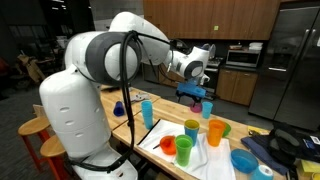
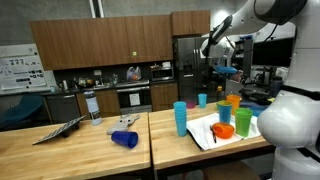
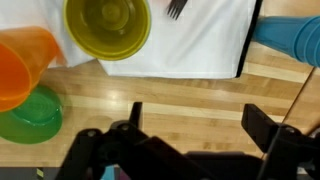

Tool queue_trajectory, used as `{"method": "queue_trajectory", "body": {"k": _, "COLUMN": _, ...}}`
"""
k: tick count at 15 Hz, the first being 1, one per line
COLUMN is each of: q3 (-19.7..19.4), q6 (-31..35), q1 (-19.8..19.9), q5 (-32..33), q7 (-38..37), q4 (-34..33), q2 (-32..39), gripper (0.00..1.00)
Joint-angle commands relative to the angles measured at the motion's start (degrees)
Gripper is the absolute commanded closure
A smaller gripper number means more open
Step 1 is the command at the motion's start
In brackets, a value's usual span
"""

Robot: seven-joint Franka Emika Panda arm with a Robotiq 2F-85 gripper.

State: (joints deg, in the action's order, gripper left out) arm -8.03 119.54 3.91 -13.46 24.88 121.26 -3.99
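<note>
1. The tool [image 3: 197, 125] hangs empty with its jaws spread wide, over bare tabletop [image 3: 150, 85] just off the white cloth [image 3: 200, 45].
2. The wrist view shows a fork [image 3: 175, 8] on the cloth. The yellow-green cup [image 3: 108, 25] stands upright there, with the orange cup [image 3: 22, 65] beside it.
3. Only an exterior view shows a blue cup [image 2: 124, 139] lying on its side, well apart.

A stack of light-blue cups [image 2: 180, 117] and a single light-blue cup are standing mid-frame, one dark-blue cup [image 2: 124, 139] is lying left of centre, one fork [image 3: 175, 8] is showing on the cloth.
</note>
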Motion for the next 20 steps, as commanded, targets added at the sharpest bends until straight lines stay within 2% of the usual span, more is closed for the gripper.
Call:
{"method": "queue_trajectory", "body": {"k": 1, "q3": -1.5, "q6": -5.6, "q1": 2.1, "q5": 0.7, "q7": 14.0, "q4": -8.7, "q2": 6.3, "gripper": 0.0}}
{"method": "queue_trajectory", "body": {"k": 3, "q3": -1.4, "q6": -7.2, "q1": 3.4, "q5": 1.5, "q7": 19.9, "q4": -12.2, "q2": 8.6, "gripper": 0.0}}
{"method": "queue_trajectory", "body": {"k": 4, "q3": -0.7, "q6": -4.2, "q1": 3.2, "q5": 0.4, "q7": 15.4, "q4": -7.4, "q2": 5.7, "gripper": 0.0}}
{"method": "queue_trajectory", "body": {"k": 6, "q3": -0.6, "q6": -5.4, "q1": 4.0, "q5": 0.6, "q7": 18.5, "q4": -9.9, "q2": 7.6, "gripper": 0.0}}
{"method": "queue_trajectory", "body": {"k": 9, "q3": -0.5, "q6": -5.8, "q1": 4.1, "q5": 0.7, "q7": 19.2, "q4": -11.0, "q2": 8.4, "gripper": 0.0}}
{"method": "queue_trajectory", "body": {"k": 10, "q3": 0.1, "q6": -5.0, "q1": 4.1, "q5": -2.1, "q7": 25.0, "q4": -10.0, "q2": 7.9, "gripper": 0.0}}
{"method": "queue_trajectory", "body": {"k": 11, "q3": 0.8, "q6": -5.9, "q1": 3.6, "q5": -1.0, "q7": 28.2, "q4": -9.5, "q2": 7.6, "gripper": 0.0}}
{"method": "queue_trajectory", "body": {"k": 16, "q3": 2.2, "q6": -5.6, "q1": 2.8, "q5": 10.0, "q7": 35.3, "q4": -10.1, "q2": 8.7, "gripper": 0.0}}
{"method": "queue_trajectory", "body": {"k": 20, "q3": 2.3, "q6": -2.4, "q1": 3.2, "q5": 17.9, "q7": 43.0, "q4": -10.7, "q2": 9.1, "gripper": 0.0}}
